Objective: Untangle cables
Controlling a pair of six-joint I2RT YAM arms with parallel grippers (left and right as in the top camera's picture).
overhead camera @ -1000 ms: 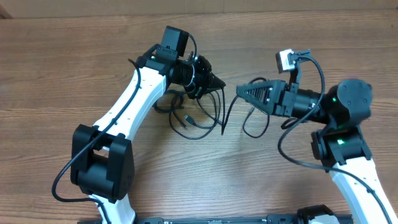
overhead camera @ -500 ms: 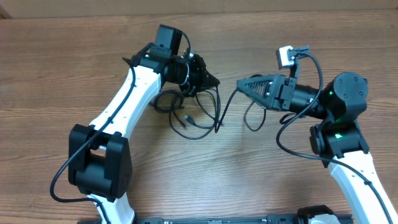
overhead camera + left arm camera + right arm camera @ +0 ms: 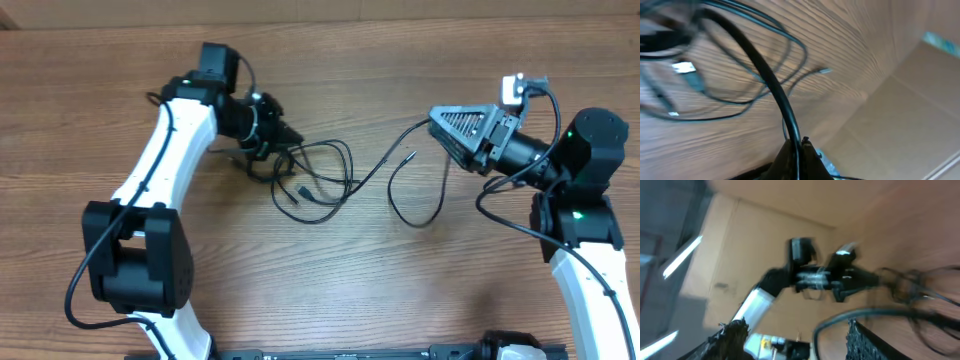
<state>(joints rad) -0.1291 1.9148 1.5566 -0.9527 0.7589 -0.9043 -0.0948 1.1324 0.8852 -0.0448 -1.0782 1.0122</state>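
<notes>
Several thin black cables [image 3: 318, 187] lie in a loose tangle on the wooden table [image 3: 300, 280] between the two arms. My left gripper [image 3: 286, 138] sits at the tangle's left edge, shut on one black cable [image 3: 771, 80] that runs straight into its closed jaws [image 3: 798, 146]. A plug end [image 3: 685, 67] and a silver tip [image 3: 824, 71] rest on the wood beyond it. My right gripper [image 3: 440, 130] is to the right of the tangle, open. A cable strand [image 3: 840, 316] curves loosely between its fingers [image 3: 732, 336]. That strand [image 3: 385, 163] stretches back to the tangle.
The free end of that same strand hangs in a loop below the right gripper. Cardboard walls [image 3: 910, 100] border the far side of the table. The left arm [image 3: 805, 277] shows blurred in the right wrist view.
The left gripper has pulled its cable leftward. The right gripper has moved right and down and opened its jaws. The tangle is drawn out wider between them.
</notes>
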